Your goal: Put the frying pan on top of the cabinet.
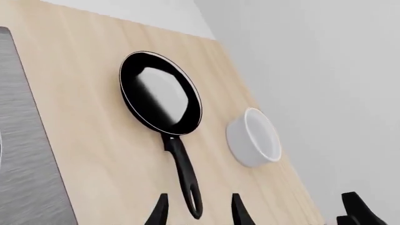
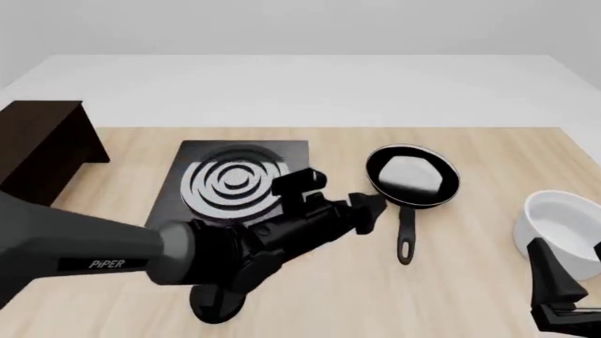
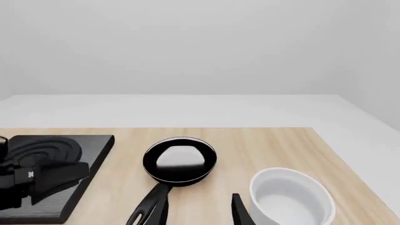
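Both jaws stand spread and empty: the left gripper (image 2: 368, 208) hovers near the frying pan (image 2: 412, 176), the right gripper (image 3: 195, 213) waits near the bowl (image 2: 561, 227). A grasp far out on the slim handle (image 2: 406, 231) could let the pan tilt. It sits glossy black on the table (image 2: 469, 296), well apart from the cabinet (image 2: 38, 151).
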Action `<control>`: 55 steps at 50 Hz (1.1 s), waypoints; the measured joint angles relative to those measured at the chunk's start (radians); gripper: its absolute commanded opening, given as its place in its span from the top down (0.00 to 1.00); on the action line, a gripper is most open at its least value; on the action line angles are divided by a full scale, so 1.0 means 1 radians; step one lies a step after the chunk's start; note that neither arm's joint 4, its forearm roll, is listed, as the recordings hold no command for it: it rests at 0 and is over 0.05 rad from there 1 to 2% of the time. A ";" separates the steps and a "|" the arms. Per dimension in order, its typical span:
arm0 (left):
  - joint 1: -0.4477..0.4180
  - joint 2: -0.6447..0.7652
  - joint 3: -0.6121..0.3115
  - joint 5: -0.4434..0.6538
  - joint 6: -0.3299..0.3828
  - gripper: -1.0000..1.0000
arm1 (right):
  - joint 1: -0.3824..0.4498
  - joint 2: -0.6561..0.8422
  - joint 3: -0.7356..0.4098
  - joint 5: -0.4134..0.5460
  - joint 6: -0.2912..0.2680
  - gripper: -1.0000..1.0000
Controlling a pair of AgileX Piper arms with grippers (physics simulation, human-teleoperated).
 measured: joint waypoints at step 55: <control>-0.057 0.301 -0.199 0.009 -0.120 0.00 | -0.010 0.032 0.000 -0.032 0.026 0.00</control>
